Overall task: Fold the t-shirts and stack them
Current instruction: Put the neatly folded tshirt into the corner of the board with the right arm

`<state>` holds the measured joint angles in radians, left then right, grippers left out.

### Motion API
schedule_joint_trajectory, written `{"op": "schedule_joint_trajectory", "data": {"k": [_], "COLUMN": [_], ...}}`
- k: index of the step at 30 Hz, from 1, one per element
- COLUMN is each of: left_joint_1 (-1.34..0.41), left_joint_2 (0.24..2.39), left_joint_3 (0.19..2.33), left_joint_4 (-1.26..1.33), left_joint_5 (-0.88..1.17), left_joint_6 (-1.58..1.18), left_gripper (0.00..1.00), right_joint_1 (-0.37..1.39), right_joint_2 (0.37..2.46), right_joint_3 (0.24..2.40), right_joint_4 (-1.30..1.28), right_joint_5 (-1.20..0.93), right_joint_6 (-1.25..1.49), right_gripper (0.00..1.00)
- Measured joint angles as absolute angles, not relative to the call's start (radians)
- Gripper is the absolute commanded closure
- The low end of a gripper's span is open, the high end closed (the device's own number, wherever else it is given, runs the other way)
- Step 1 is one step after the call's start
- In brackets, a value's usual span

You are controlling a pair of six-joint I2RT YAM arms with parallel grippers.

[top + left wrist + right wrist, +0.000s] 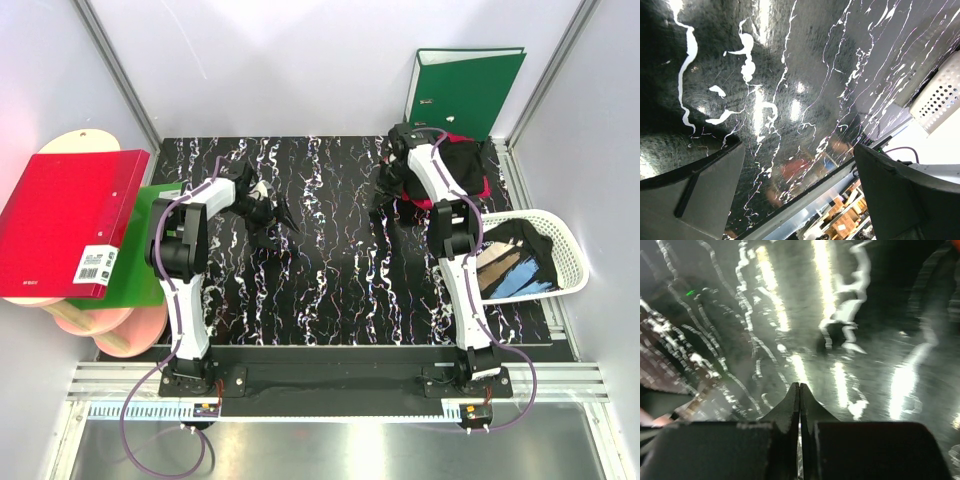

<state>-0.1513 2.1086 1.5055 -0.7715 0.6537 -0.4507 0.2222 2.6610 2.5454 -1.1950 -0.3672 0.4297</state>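
A heap of t-shirts lies at the table's back right corner: a black one (pixel 462 162) on top of a crimson-pink one (pixel 478 189). Another black t-shirt with a tan and blue print (pixel 512 266) is inside the white basket (pixel 560 238). My right gripper (pixel 386 198) hangs just left of the heap, shut with nothing between its fingers (pixel 800 388), above bare marbled tabletop. My left gripper (pixel 274 214) is over the left middle of the table, open and empty (pixel 799 148). Only the table shows under it.
A green binder (pixel 461 88) stands against the back wall behind the heap. A red binder (pixel 65 220) and a green one (pixel 140 252) lie on round wooden boards off the table's left edge. The basket's rim (pixel 939 98) shows in the left wrist view.
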Motion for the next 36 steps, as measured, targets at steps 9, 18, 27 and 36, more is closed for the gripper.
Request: {"op": "schedule_joint_trajectory", "data": {"k": [9, 18, 27, 36], "left_joint_1": [-0.151, -0.151, -0.151, -0.151], "left_joint_2": [2.109, 2.109, 2.109, 2.109], "left_joint_3": [1.505, 1.505, 1.505, 1.504], "left_joint_4": [-0.774, -0.776, -0.777, -0.777], "left_joint_5": [0.655, 0.655, 0.656, 0.661], "left_joint_6": [-0.445, -0.443, -0.441, -0.437], "left_gripper": [0.01, 0.01, 0.01, 0.01], "right_joint_1": [0.223, 0.262, 0.324, 0.314], "right_joint_2": [2.661, 2.661, 2.681, 2.717], "right_joint_3": [2.561, 2.595, 2.595, 2.595], "right_joint_4": [-1.19, -1.087, -1.03, -1.01], "right_joint_5": [-0.169, 0.069, 0.331, 0.506], "right_joint_6": [0.397, 0.331, 0.276, 0.266], "right_gripper": [1.0, 1.0, 1.0, 1.0]}}
